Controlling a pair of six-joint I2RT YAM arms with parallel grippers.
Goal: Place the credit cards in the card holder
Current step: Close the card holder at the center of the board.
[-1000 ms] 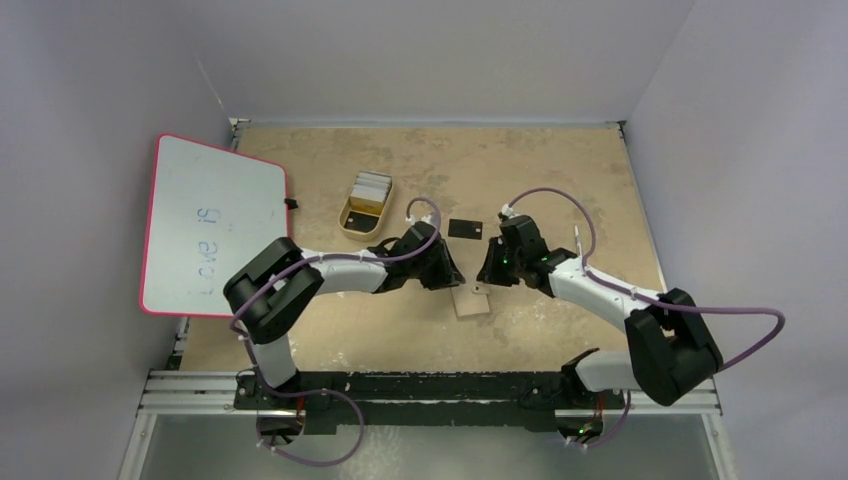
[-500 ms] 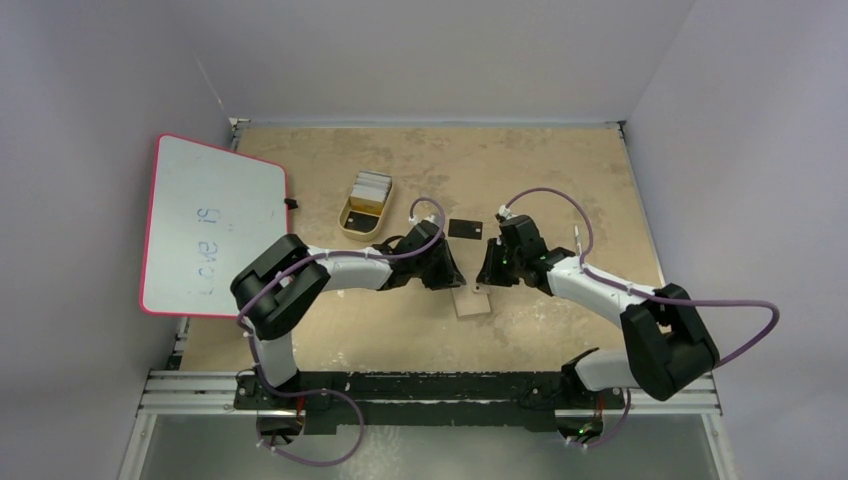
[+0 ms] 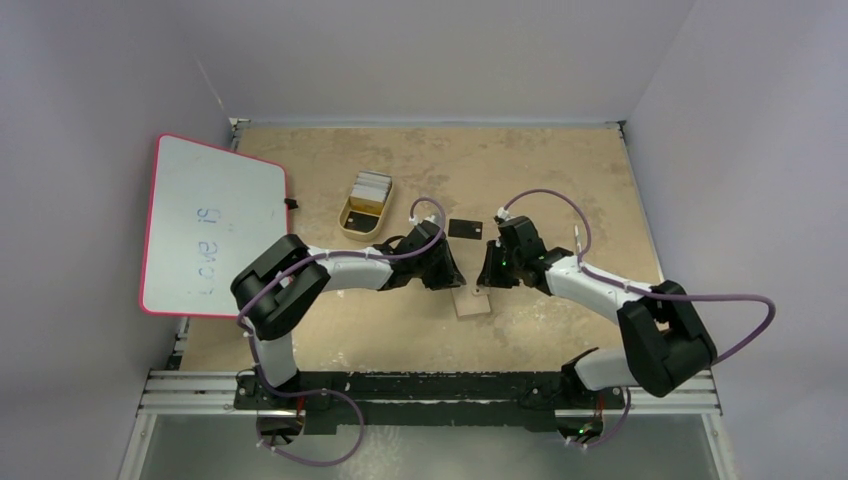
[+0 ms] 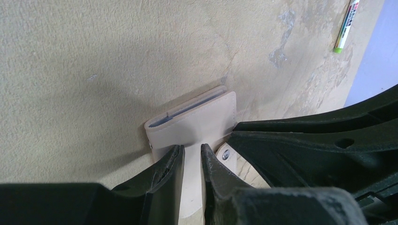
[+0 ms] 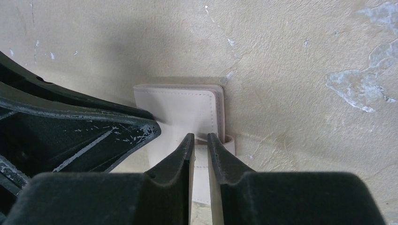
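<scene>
Left wrist view: my left gripper (image 4: 191, 150) and right gripper (image 5: 200, 139) each pinch the card holder (image 4: 192, 119) at 12 o'clock (thin leather), so uneven pulling might slip it.

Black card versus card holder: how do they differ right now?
The black card is dark, a single thin sheet; the card holder is tan and a thicker fold. The black card lies untouched farther back; the card holder lies under the fingers of the left gripper and the right gripper. Both rest on the table.
</scene>
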